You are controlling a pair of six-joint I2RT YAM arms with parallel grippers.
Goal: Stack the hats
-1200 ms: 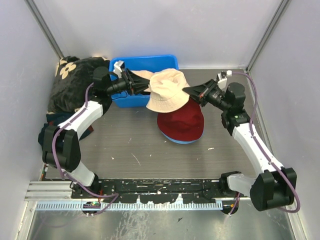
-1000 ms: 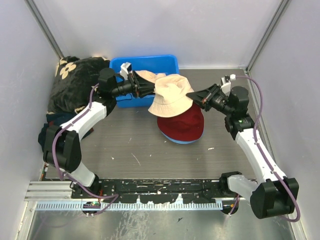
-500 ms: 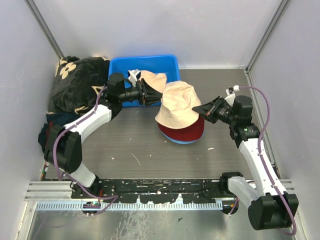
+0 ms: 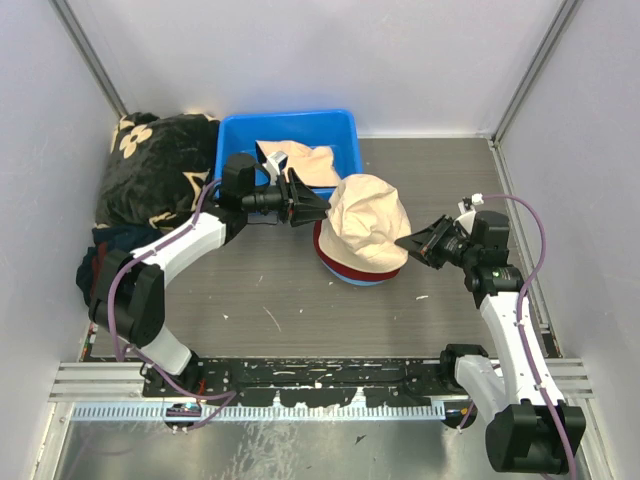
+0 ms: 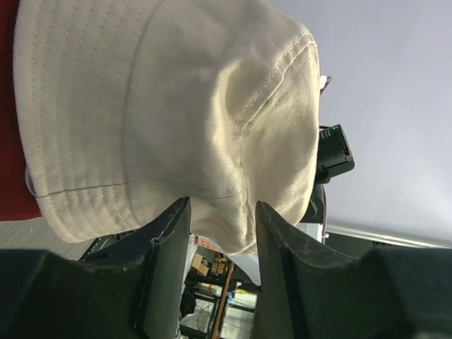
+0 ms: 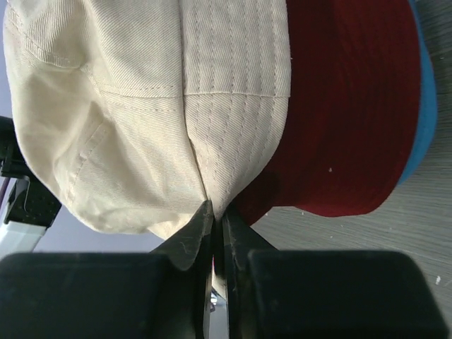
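Far left: black blanket [image 4: 150,175] with cream flowers bunched in the corner, navy cloth [image 4: 110,255] just in front of it. Next over, blue bin [image 4: 290,117] at the back wall, and we see a second cream hat [image 4: 305,162] lying in it. Left gripper [image 4: 316,210] sits just in front of the bin, pointing right at the stack. On its wrist view the jaws stand apart. The crown of the top cream hat [image 4: 367,220] hangs in the gap, and we see no finger [image 5: 166,233] pressing it. Centre of the table [image 4: 250,290]: light blue hat [image 6: 422,92] at the bottom, dark red hat [image 6: 339,106] on it, top cream hat over both, crown crumpled. Right gripper [image 4: 408,242] is at the stack's right edge, jaws nearly together, pinching a fold of the cream brim.
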